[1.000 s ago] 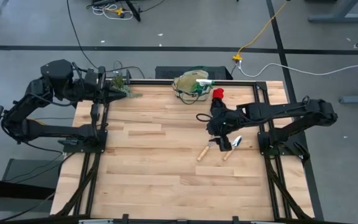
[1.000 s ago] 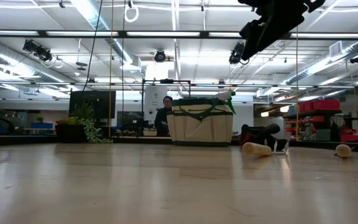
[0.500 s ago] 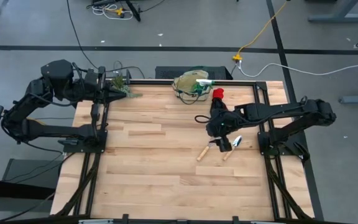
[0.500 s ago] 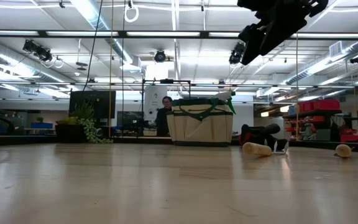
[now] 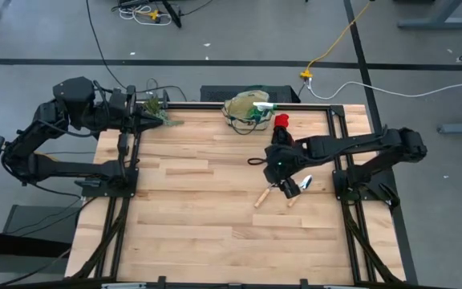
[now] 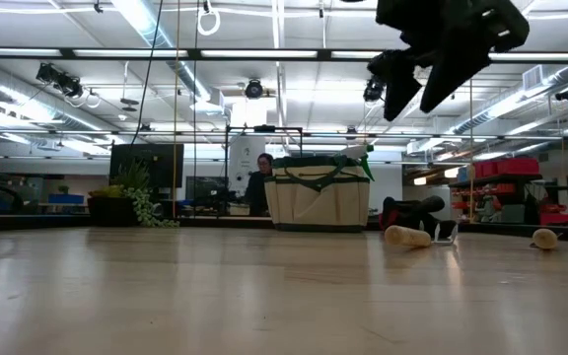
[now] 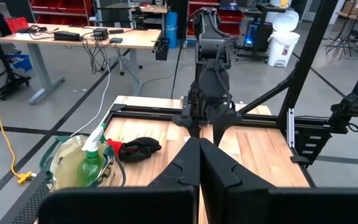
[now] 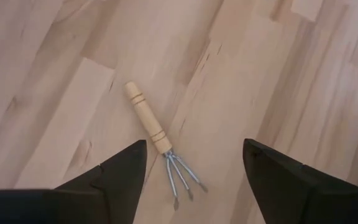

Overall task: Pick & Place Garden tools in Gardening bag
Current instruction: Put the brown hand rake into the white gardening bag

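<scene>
The wooden-handled hand rake [image 8: 148, 121] lies flat on the table [image 5: 215, 209], with its tines [image 8: 182, 180] toward the trowel [image 5: 299, 190], which lies beside it. My right gripper [image 5: 277, 171] hangs open and empty above the rake, one finger on each side of it in the right wrist view. The red-and-black glove [image 5: 281, 122] lies by the beige gardening bag [image 5: 245, 107], which stands at the far edge with a green translucent item [image 7: 91, 163] in it. My left gripper [image 7: 199, 168] is shut and empty at the far left, beside the plant [image 5: 155, 108].
The small leafy plant [image 6: 131, 197] stands at the far left corner. The dark frame rails [image 5: 339, 160] run along both table sides. The bare wood between the two arms and toward the near edge is open. A person [image 6: 259, 182] shows in the room behind the bag.
My right gripper has moved down a little, staying over the rake. It stays open. The rake, trowel, glove and bag have not moved.
</scene>
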Motion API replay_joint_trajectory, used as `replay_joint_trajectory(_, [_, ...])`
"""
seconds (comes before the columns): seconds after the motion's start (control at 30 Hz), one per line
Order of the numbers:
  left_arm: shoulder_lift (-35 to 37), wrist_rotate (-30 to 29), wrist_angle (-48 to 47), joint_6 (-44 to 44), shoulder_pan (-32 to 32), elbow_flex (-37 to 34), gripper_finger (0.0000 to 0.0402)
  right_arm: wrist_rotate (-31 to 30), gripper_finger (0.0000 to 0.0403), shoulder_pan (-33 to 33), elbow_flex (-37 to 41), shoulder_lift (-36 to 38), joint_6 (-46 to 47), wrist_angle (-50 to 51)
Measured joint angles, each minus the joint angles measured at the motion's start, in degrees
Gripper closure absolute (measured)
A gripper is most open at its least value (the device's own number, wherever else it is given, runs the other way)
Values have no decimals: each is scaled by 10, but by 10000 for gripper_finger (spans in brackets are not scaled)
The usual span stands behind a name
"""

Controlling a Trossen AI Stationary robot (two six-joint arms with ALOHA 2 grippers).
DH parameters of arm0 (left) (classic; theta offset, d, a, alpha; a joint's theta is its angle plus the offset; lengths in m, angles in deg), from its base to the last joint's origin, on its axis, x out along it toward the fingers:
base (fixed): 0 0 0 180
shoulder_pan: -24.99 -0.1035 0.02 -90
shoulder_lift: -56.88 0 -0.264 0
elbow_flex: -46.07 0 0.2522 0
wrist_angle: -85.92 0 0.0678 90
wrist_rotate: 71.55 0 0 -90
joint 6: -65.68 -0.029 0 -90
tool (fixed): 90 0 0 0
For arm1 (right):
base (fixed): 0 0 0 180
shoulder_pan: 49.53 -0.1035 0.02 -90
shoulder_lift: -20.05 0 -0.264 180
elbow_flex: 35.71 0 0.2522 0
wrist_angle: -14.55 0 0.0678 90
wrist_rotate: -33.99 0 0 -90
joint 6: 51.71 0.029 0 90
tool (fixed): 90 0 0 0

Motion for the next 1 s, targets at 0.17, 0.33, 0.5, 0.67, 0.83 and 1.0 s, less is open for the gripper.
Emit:
replay_joint_trajectory(0.17, [0, 0, 0, 0, 0, 0, 399, 2, 138, 0, 0, -31, -25, -1])
replay_joint_trajectory(0.33, [0, 0, -3, 0, 0, 0, 399, 2, 138, 0, 0, -58, -52, -2])
replay_joint_trajectory(0.5, [0, 0, -3, -1, 0, 0, 399, 13, 138, 0, 0, -83, -72, -9])
replay_joint_trajectory(0.67, [0, -6, -7, -1, 0, 0, 399, 31, 138, -1, 0, -108, -81, -20])
replay_joint_trajectory(0.83, [0, -6, -7, -1, 0, 0, 399, 31, 138, -4, 0, -135, -92, -24])
replay_joint_trajectory(1.0, [0, -6, -7, -1, 0, 0, 399, 31, 138, -13, 0, -159, -109, -30])
